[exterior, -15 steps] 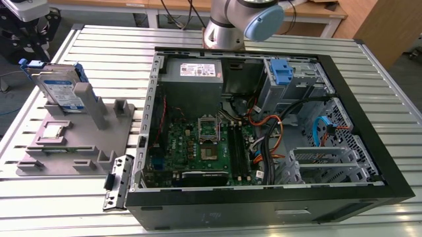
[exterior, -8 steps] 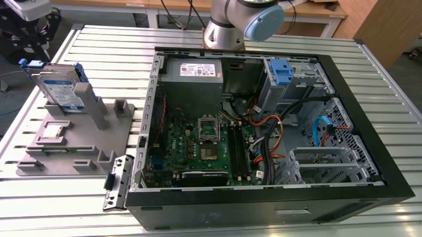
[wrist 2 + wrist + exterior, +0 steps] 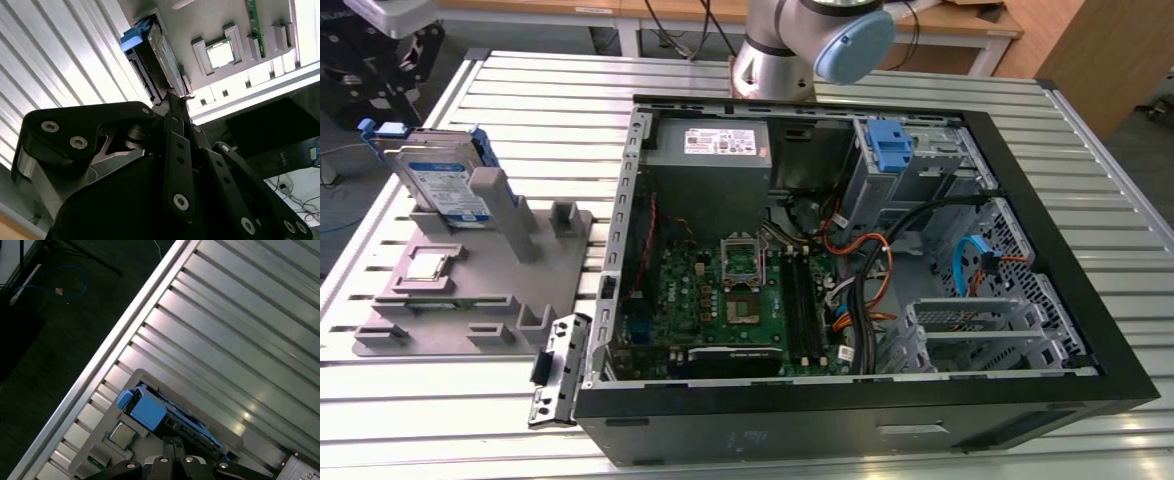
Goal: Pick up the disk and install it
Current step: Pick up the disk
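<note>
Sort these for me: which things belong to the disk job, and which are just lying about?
Job: disk upright in the grey stand; gripper over it, shut; open computer case.
Lying about: processor chip on the stand; black bracket beside the case.

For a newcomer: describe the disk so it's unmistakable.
To the exterior view's left of the open black computer case lies a grey fixture plate. At its far end stands the disk, a flat silver metal rectangle on edge in a blue plastic frame; the square silver processor chip nearby lies flat.
</note>
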Action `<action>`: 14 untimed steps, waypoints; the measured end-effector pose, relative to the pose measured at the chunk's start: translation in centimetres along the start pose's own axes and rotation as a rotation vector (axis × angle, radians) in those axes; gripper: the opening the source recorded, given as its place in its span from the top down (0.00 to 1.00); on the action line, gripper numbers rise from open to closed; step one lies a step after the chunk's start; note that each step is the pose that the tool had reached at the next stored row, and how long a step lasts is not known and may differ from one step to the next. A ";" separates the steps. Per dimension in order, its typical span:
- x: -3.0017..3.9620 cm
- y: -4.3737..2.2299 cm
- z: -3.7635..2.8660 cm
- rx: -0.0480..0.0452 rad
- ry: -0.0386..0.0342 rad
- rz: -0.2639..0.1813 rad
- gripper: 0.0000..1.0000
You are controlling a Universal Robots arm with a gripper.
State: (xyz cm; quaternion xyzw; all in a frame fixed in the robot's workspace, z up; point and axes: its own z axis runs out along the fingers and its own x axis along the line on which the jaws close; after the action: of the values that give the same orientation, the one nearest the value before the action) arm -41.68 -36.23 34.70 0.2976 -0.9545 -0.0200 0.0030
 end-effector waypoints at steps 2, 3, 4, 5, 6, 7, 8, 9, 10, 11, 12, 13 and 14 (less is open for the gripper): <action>0.00 0.00 0.03 -0.0003 0.0015 -0.036 0.89; 0.00 0.00 0.06 -0.0004 0.0022 -0.054 0.89; 0.00 0.00 0.09 -0.0005 0.0029 -0.072 0.89; 0.00 -0.01 0.12 -0.0006 0.0037 -0.091 0.89; 0.00 -0.01 0.13 -0.0007 0.0045 -0.109 0.89; 0.00 -0.01 0.15 -0.0008 0.0053 -0.127 0.89; 0.00 -0.01 0.17 -0.0009 0.0060 -0.145 0.89; 0.00 -0.01 0.18 -0.0011 0.0066 -0.163 0.89; 0.00 -0.01 0.19 -0.0012 0.0074 -0.181 0.89; 0.00 -0.01 0.21 -0.0013 0.0081 -0.200 0.89; 0.00 -0.01 0.21 -0.0015 0.0085 -0.215 0.89; 0.00 -0.01 0.22 -0.0022 0.0084 -0.225 0.89; -0.01 -0.01 0.24 -0.0026 0.0084 -0.236 0.89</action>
State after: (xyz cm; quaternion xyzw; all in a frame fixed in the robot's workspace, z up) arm -41.67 -36.22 34.46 0.4079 -0.9128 -0.0203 0.0050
